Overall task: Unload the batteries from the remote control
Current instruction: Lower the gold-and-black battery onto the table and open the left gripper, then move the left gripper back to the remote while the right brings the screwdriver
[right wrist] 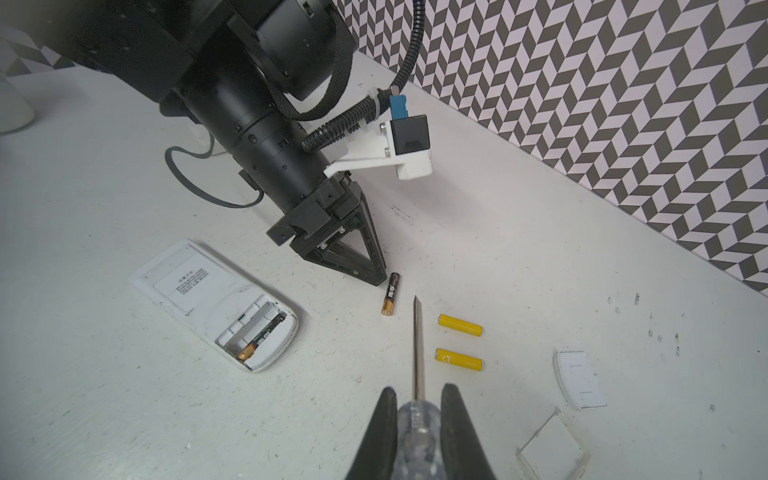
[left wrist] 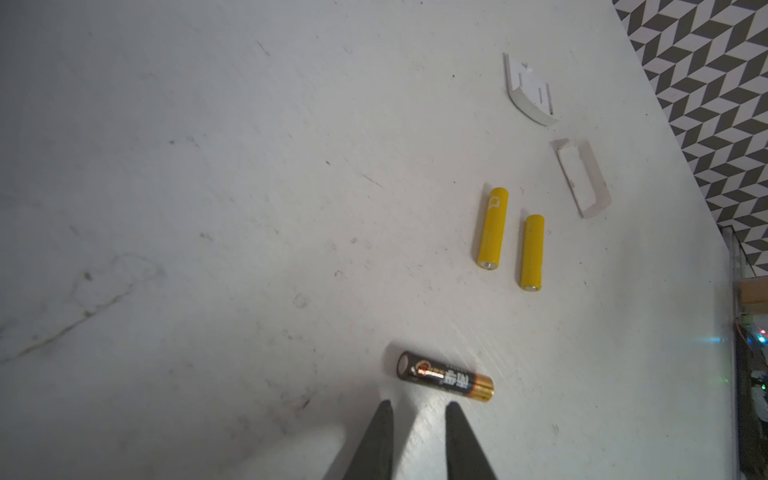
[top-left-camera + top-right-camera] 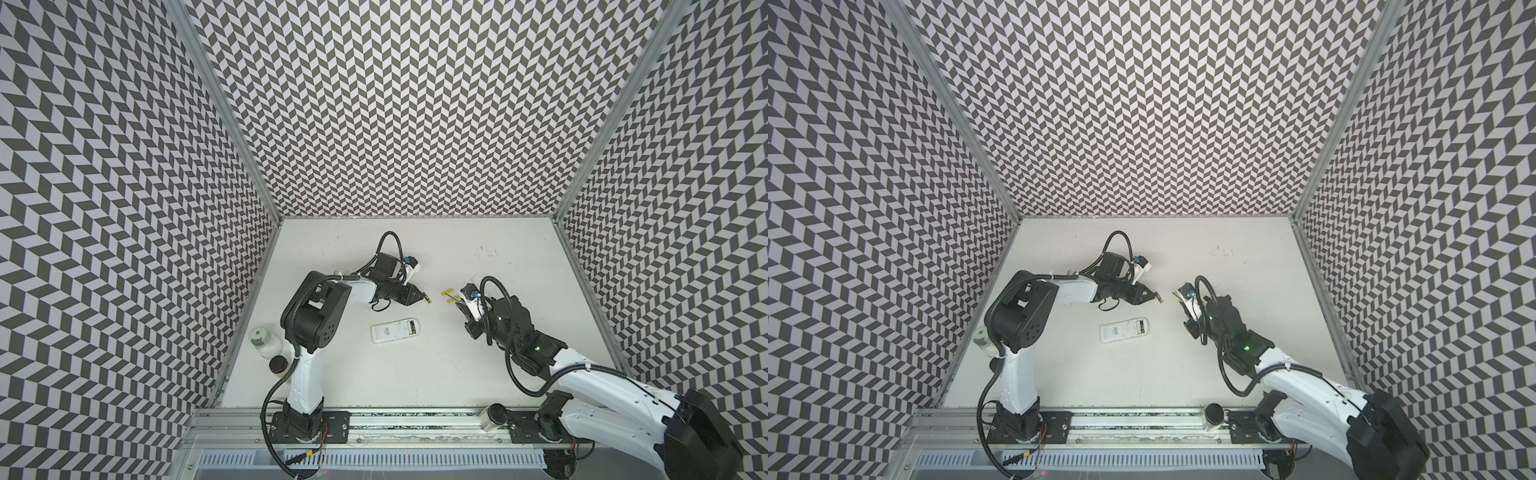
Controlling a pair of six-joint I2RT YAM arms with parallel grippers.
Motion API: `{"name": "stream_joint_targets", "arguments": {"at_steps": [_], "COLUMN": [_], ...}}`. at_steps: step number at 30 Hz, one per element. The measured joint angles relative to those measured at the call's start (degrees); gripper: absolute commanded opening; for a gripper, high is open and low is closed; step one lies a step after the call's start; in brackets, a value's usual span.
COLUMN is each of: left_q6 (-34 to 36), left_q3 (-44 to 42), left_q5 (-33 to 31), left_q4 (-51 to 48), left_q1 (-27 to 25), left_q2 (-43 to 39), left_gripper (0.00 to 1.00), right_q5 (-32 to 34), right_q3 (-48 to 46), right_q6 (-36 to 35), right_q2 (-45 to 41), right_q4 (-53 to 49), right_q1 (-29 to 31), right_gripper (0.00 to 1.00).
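A white rectangular plastic remote control (image 1: 195, 286) lies face-down on the scuffed white table (image 1: 519, 232). Its compartment is open, and a seated black battery with an orange-gold end (image 1: 259, 334) is not yet out.

A loose black battery (image 2: 445, 377) rests just beyond the left gripper (image 2: 419, 409), whose jaws stand slightly apart, holding nothing. The right gripper (image 1: 415, 395) pinches a long thin screwdriver with a clear handle (image 1: 416, 357). Its tip points between the loose black battery and a bright yellow cylindrical battery (image 1: 460, 324), which has a second yellow battery (image 1: 459, 359) beside it.

Likely risks: a swing of the screwdriver toward the remote could knock the round loose batteries rolling. Prying at the unheld remote could make it slide. The left gripper and the loose black battery sit near that path.

A curved white cover (image 1: 579, 380) and a clear square piece (image 1: 552, 453) lie well apart from the remote.
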Motion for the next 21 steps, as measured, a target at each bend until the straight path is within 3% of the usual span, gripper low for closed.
{"name": "stream_joint_targets", "arguments": {"at_steps": [8,14,21], "left_q6": [1.6,7.0,13.4], "left_q3": [0.0,-1.7,-7.3], "left_q5": [-1.0,-3.9,-7.4], "left_q4": [-2.4,-4.8,-4.5], "left_q1": [1.1,3.8,9.2], "left_q2": [-3.5,-14.4,-23.8], "left_gripper": [0.50,0.71,0.83], "right_q5": [-5.9,-13.8,-22.4], "right_q3": [0.4,1.6,2.6], "right_q6": [-0.9,-3.2,-6.0], "right_q2": [5.2,7.8,11.3], "right_q4": [-0.9,-3.7,-4.1], "right_q1": [-0.2,2.2,4.1], "right_gripper": [0.00,0.00,0.00]}}
